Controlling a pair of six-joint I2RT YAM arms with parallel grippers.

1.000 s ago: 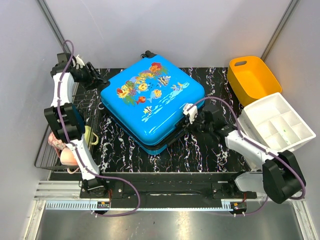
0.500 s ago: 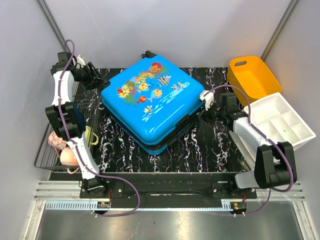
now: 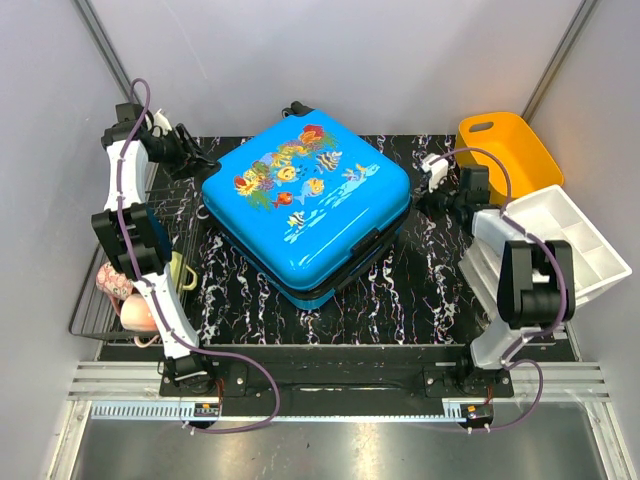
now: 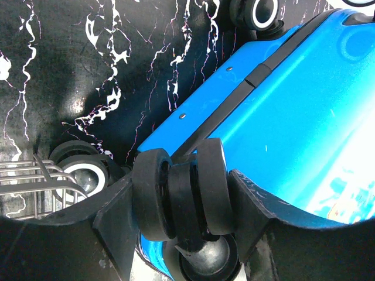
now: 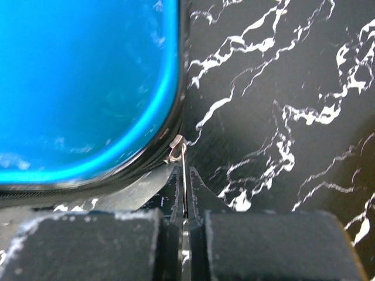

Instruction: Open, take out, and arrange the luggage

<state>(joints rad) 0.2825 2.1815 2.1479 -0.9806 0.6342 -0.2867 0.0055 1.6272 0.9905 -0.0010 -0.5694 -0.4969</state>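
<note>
Lying flat at the middle of the black, white-veined table, the large bright-blue hard-shell suitcase with its fish print looks closed, lid down on its base. The right gripper is pinched tight on the small metal zip pull at the case's right-hand corner, while the left gripper clamps a black twin wheel at the far-left corner. By my reading, unzipping is the step in hand; lifting the lid, emptying and arranging all remain.
</note>
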